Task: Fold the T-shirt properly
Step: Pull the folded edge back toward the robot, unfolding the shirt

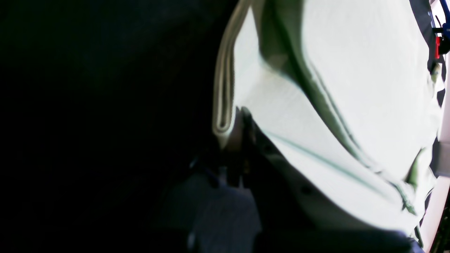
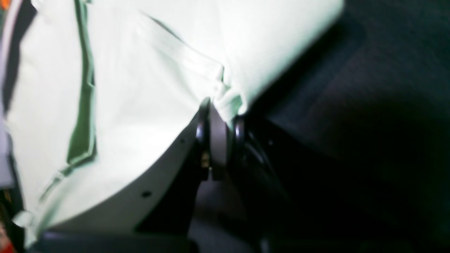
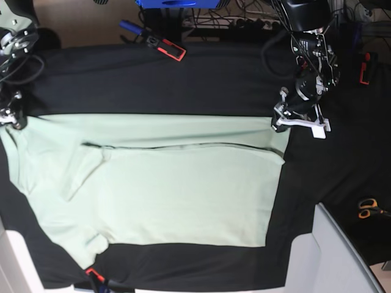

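**A:** Holding the T-shirt at both ends of its far edge, we look to be in the middle of a lengthwise fold. It lies spread across the black tablecloth, and a long strip along the far side is already doubled over, with its seam running across the body.

**B:** Agreed. Our left gripper has its jaws clenched on the stacked hem layers at one corner. Our right gripper is pinched shut on a bunched bit of cloth at the other end, near the sleeve.

**A:** From the base view the near sleeve and the near side are not folded yet, so we judge the task well short of done.

**B:** For the next move we need both arms to travel together, keeping the edge taut between them so the fold line stays straight.

**A:** And we should release only once the cloth rests flat, or the layers may slip.
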`<state>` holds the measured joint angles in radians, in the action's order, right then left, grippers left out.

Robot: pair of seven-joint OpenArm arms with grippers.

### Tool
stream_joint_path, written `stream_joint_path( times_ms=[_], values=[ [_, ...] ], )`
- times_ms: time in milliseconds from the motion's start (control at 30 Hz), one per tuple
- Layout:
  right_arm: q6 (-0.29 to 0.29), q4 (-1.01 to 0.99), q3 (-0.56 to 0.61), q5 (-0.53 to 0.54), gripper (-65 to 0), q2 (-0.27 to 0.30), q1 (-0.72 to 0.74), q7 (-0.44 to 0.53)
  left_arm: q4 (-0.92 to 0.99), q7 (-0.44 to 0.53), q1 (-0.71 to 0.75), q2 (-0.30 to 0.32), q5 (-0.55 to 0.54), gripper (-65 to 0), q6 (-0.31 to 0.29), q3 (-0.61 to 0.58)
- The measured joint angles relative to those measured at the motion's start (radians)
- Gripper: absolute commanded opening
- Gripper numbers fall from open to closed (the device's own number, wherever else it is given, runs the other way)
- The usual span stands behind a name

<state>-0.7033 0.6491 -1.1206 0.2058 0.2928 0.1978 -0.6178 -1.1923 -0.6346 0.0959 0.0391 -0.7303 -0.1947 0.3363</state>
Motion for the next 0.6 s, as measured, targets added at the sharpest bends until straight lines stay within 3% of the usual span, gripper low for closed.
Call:
stream_joint_path(
  times_ms=[333,467,600],
  values=[
    [0.007,0.297,0.002,-0.002,-64.9,-0.126,-0.058,-0.148,-0.137,-0.006,0.145,0.000,0.014,-65.0,0.008,0.000],
    [0.005,0.410,0.002,-0.005,-64.9,-0.163,-0.094,-0.210,-0.180,-0.020,0.190,-0.002,0.016,-65.0,0.007,0.052],
    [-0.003,0.476,0.002,-0.002,-64.9,-0.193,-0.138,-0.223,-0.206,-0.023,0.227,0.004,0.015,-65.0,0.007,0.058]
  ],
)
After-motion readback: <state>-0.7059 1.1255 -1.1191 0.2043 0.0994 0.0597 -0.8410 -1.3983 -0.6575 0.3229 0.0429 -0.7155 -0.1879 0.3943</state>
